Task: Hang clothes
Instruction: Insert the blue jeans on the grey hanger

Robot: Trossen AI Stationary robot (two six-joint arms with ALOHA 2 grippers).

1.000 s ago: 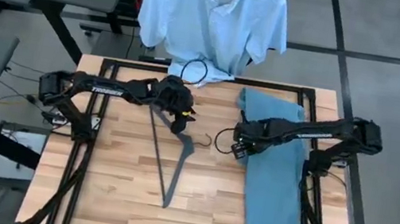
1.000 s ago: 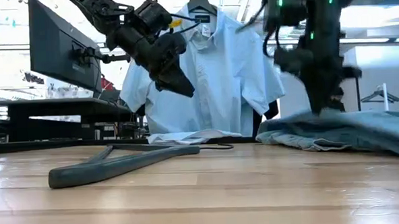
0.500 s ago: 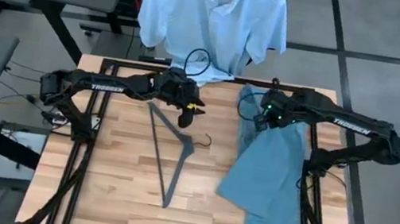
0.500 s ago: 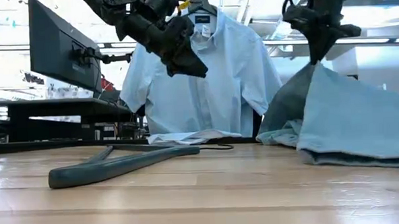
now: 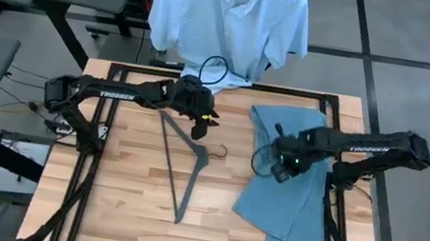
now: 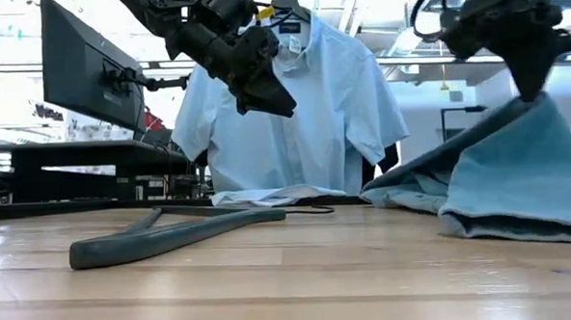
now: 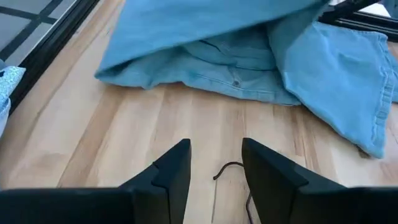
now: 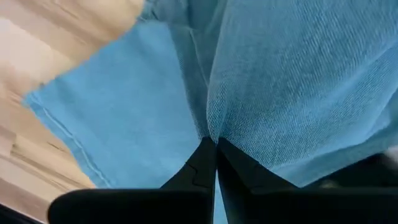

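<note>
Jeans (image 5: 295, 185) hang pinched in the right gripper (image 8: 215, 149), fingers closed on a fold, the rest trailing on the table below. The left gripper (image 7: 214, 168) hovers parted and empty above the hanger (image 5: 182, 163). That thin pinch may slip, dropping the denim.

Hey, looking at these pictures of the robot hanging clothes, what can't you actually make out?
- Jeans: where the right end effector pinches them, the high view shows only arm; the waistband is folded under in the low view.
- Hanger: its hook lies partly behind the left end effector's fingers in the left wrist view.
- Shirt: its top is cut off by the high view's edge, so what its hanger hangs from is unseen.
</note>
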